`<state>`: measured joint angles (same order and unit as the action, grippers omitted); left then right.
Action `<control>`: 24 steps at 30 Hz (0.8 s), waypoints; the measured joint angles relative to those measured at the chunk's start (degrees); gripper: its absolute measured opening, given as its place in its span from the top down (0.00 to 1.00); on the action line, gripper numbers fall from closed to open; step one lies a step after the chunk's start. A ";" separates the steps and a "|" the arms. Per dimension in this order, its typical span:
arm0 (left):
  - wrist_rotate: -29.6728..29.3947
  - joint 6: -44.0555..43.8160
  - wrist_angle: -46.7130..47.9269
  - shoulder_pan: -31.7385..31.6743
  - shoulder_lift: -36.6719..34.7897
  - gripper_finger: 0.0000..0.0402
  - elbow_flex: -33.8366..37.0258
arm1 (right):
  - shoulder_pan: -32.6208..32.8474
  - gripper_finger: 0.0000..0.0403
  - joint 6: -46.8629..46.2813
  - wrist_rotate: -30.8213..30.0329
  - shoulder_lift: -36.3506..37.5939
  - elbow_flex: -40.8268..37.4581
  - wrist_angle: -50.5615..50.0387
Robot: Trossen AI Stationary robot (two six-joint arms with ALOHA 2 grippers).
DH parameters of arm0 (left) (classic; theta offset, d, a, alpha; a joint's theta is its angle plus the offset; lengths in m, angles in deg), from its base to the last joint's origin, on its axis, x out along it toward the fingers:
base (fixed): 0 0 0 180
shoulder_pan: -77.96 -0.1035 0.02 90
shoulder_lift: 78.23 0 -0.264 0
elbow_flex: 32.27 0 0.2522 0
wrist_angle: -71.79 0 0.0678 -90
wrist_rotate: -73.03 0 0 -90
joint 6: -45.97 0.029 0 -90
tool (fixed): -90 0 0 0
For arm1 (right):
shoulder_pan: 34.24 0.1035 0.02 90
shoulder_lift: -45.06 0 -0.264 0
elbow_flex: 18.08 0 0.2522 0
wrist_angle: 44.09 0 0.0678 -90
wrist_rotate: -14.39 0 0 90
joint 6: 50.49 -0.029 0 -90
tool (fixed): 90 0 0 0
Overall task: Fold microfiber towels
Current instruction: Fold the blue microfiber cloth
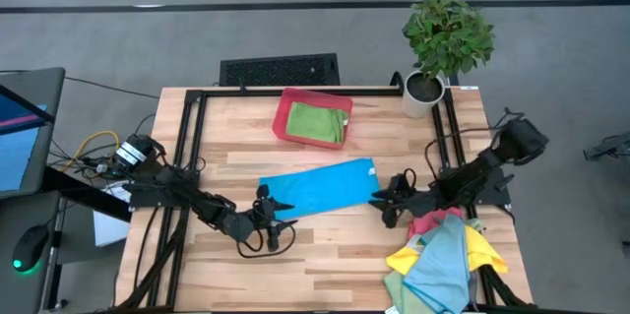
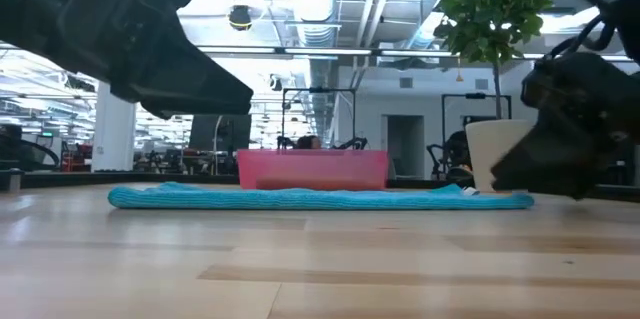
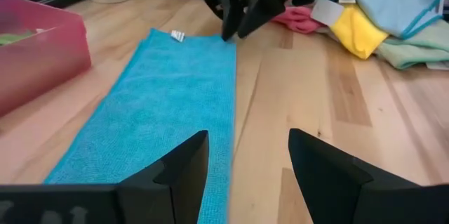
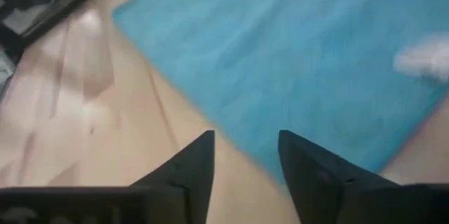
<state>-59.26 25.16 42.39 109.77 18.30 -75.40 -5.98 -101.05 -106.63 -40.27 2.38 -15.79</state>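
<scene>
Lying flat in a long strip mid-table, just before the red tray (image 1: 285, 117), the blue microfiber towel (image 1: 320, 187) is flanked at its short ends by the left gripper (image 1: 268, 218) and right gripper (image 1: 386, 203), both spread and seemingly empty, probably for another fold.

This is a big open-plan office or lab floor turned over to robot work. Looking level across the wooden table (image 2: 320, 259), the room runs far back under an open ceiling of exposed ducts (image 2: 315, 4) and strip lights, with white columns (image 2: 113, 129), desks and office chairs (image 2: 440, 154). Grey carpet (image 1: 295, 33) lies around the table, a potted plant (image 1: 445, 43) stands at its corner, and a monitor (image 1: 22, 132) and mouse (image 1: 31, 247) sit beside it.
</scene>
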 joint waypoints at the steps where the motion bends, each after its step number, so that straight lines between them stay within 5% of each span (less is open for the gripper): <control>1: -0.03 -0.01 0.00 0.00 0.00 0.52 0.00 | -0.48 0.52 -1.13 1.91 1.81 0.17 -2.04; 5: -0.14 0.47 -1.04 -0.34 -0.25 0.52 0.00 | -2.45 0.50 1.10 9.58 9.32 0.53 -4.31; 10: 0.10 3.83 -0.20 -0.46 -3.99 0.52 0.00 | -3.05 0.54 14.63 14.85 18.71 1.58 -9.46; 17: -0.17 6.99 5.52 -0.46 -13.48 0.52 -0.02 | -3.35 0.60 30.28 13.52 25.98 15.36 -45.62; 24: -0.59 5.63 12.75 -0.49 -18.37 0.52 -0.02 | -3.14 0.53 32.61 10.75 23.58 27.62 -74.75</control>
<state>-59.84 30.79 55.14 109.28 -0.07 -75.42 -9.11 -68.44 -95.88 -16.69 30.00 -90.54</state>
